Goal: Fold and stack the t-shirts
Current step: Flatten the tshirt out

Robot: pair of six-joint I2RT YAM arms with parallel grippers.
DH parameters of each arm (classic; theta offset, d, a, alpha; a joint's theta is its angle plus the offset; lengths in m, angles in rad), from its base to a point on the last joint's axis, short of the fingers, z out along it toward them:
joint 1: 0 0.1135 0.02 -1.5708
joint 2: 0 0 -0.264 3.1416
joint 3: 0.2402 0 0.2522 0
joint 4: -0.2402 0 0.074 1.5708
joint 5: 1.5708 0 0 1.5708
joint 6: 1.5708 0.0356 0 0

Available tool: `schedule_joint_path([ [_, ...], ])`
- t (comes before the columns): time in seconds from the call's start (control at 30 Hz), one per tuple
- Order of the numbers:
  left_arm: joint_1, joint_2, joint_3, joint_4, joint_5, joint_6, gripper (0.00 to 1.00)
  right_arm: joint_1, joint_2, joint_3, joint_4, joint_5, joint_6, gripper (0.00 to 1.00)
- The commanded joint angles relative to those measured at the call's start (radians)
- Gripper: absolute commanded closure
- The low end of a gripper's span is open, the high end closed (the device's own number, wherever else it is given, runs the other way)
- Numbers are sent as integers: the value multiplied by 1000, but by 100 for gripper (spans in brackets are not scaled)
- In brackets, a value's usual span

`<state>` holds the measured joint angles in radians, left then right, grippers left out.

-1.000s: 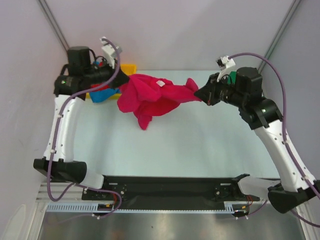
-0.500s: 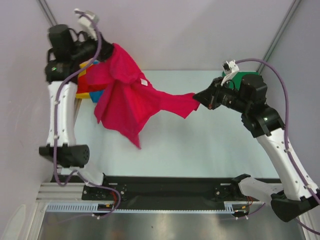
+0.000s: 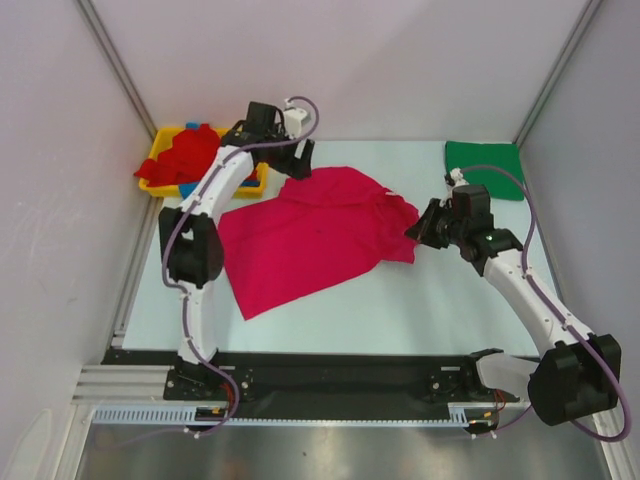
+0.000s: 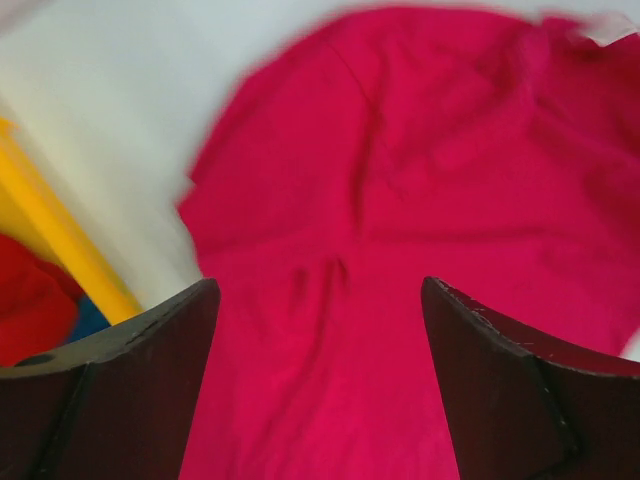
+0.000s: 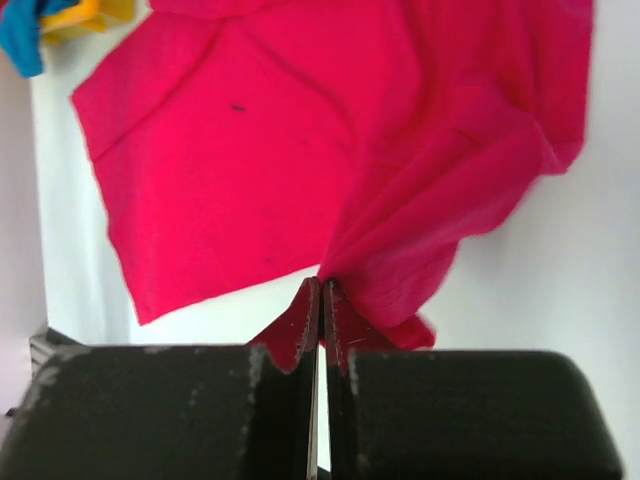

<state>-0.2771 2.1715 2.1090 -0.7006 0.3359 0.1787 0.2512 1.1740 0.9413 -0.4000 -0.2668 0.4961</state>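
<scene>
Magenta t-shirt (image 3: 300, 240) is laid mid-tabletop (image 3: 400, 310), mostly flat. Its near-left hem corner is closest to the arm bases, and the right side is bunched into folds. Long axis is judged to run diagonally, near-left to far-right.

Right end effector (image 3: 418, 230) is set at the shirt's right edge, pressed together on a fold of the magenta cloth. This is confirmed in the right wrist view, where the cloth is drawn to a point at the fingertips (image 5: 298, 325). From there the whole shirt lies to the left.

Left end effector (image 3: 297, 168) is held farther back, over the shirt's far edge. In the left wrist view it is spread, with nothing gripped and the cloth seen blurred below. It is clear of the cloth.

Farthest back, a yellow tray (image 3: 150, 185) sits at far left, loaded with a red t-shirt (image 3: 185, 152) and some blue cloth (image 3: 213, 186). A folded green t-shirt (image 3: 485, 158) is laid at far right, well apart from the magenta one.

Step in hand is judged as flattening before the first fold. The next move turns on the bunched right side. It is held by the right arm, so a pull rightward, away from the flat part, would be called for. Risk: the flat part may be dragged along.
</scene>
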Motion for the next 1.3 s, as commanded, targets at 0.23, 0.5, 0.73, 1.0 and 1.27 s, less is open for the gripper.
schedule_joint_path([
  [0.23,-180,-738,-938,-45,-101,452,21,-75,-63,-105,46,40,2,100],
  [0.5,-212,-918,-1388,12,-305,499,18,-104,-60,-118,46,8,-17,100],
  [0.73,-215,-832,-1451,159,-331,452,18,-112,-43,-114,46,15,-19,100],
  [1.0,-217,-820,-1469,89,-356,472,91,-202,-128,-56,-80,52,-56,100],
  [1.27,-195,-998,-894,-290,-292,498,98,-224,-225,431,-509,95,-223,100],
])
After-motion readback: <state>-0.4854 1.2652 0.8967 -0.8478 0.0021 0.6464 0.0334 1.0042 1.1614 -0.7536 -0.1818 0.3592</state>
